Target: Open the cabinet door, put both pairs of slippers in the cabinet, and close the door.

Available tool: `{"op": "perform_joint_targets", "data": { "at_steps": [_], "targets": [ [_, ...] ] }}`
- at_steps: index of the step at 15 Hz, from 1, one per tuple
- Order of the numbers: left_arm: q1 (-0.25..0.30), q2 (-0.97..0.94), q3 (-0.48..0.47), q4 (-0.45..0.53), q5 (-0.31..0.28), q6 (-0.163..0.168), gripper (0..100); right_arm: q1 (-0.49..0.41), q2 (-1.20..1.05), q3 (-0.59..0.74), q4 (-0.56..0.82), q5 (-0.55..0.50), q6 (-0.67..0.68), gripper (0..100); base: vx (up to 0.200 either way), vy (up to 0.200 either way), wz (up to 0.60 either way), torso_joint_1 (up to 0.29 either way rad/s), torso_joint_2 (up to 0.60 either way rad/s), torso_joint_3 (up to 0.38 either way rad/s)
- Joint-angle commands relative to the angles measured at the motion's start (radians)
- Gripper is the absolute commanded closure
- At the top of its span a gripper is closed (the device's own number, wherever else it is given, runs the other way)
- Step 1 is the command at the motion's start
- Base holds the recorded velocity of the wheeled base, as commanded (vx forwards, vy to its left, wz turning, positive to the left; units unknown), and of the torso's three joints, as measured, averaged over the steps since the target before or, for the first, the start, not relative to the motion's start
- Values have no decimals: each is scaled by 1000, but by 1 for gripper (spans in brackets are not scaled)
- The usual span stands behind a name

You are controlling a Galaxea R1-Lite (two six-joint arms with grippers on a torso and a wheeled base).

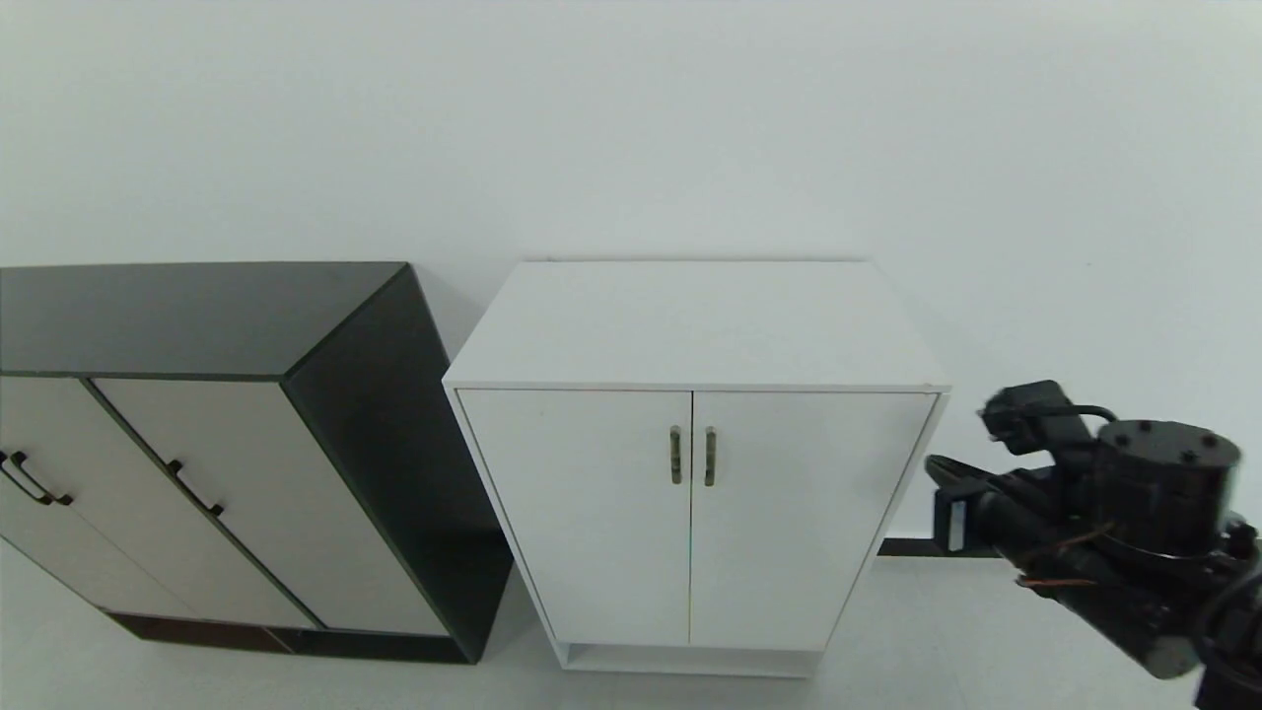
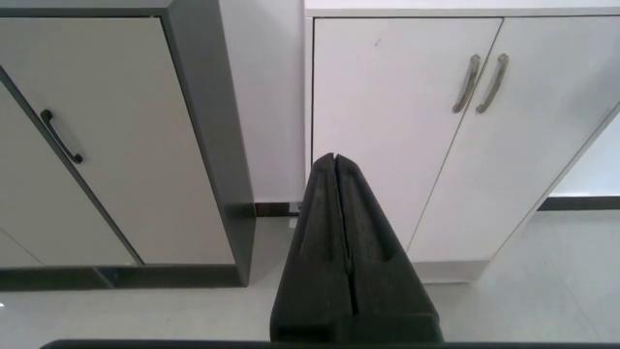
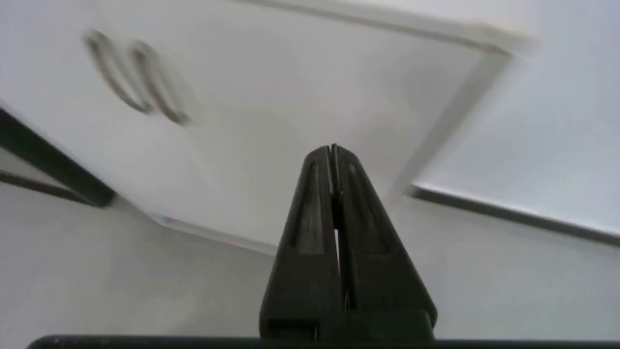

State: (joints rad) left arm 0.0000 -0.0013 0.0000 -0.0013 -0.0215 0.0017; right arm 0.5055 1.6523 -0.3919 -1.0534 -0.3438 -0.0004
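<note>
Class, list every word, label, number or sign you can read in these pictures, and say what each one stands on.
None: no text can be read in any view.
The white cabinet, its handles, the dark cabinet, the wall, the left claw and the right claw show no readable print.

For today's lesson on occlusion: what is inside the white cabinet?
The interior of the white cabinet is covered: both doors are shut, handles side by side. Only a shallow recess under the doors is visible.
</note>
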Motion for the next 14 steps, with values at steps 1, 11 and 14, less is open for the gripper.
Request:
{"op": "perform_joint_targets", "data": {
  "at_steps": [1,11,14],
  "targets": [
    [2,1,0,0,0,0,100,-97,-276,223,6,-29,-36,100,0,0,0,0,0,0],
    [0,1,0,0,3,0,100,-266,-1493,308,1190,235,-23,100,0,0,0,0,0,0],
    [0,1,0,0,3,0,100,-269,-1511,324,1155,318,-55,100,0,0,0,0,0,0]
  ]
}}
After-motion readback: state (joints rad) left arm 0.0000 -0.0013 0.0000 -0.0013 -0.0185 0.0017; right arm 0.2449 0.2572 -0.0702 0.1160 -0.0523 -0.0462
